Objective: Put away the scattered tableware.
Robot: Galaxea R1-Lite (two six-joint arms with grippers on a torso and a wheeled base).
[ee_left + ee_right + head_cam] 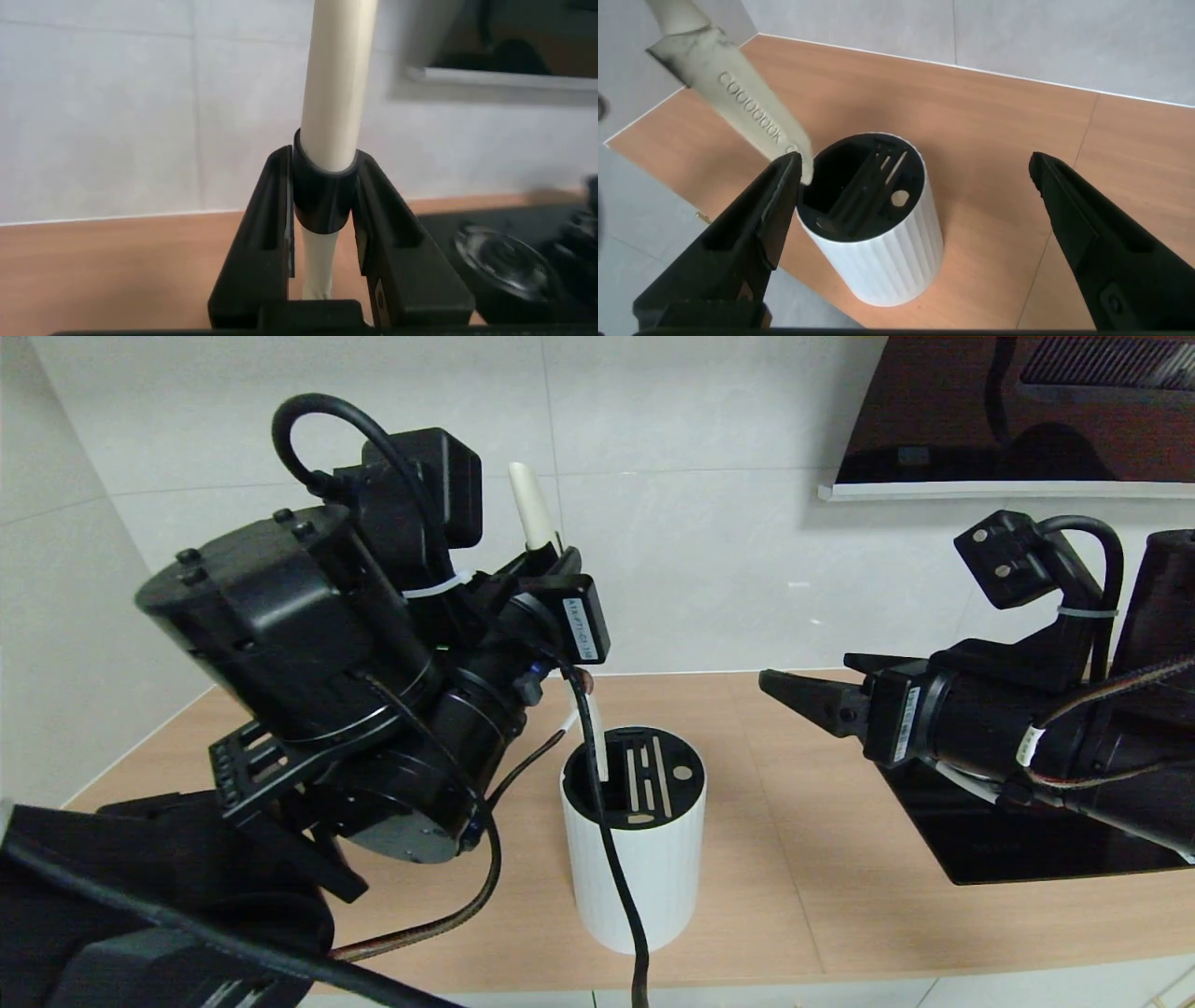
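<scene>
1. One cream-handled knife point(336, 75) is clamped in the left pincer point(325, 177). Both black fingers point(271, 215) press on the black collar at the base of the handle.
2. Above that pincer the handle stands nearly upright and leans slightly. Below it the pale blade point(738, 84) slants down, away from the fingers.
3. Directly beneath the left pincer stands a white ribbed holder point(635, 868) with a black slotted top. The blade's tip reaches into its wide opening, beside the narrow slots. How deep it goes cannot be told.
4. Two fingers of the right pincer point(915, 166) are spread wide with nothing between them. It hangs level, off to the side of the holder, and points toward it.
5. Seen from the right wrist, the holder lies ahead of and below those spread fingers point(771, 224), and the knife blade crosses just past one fingertip.
6. Under both pincers runs a wooden worktop point(840, 877). A black hob point(1027, 859) lies set into it below the right pincer, and a tiled wall point(709, 569) stands behind.
</scene>
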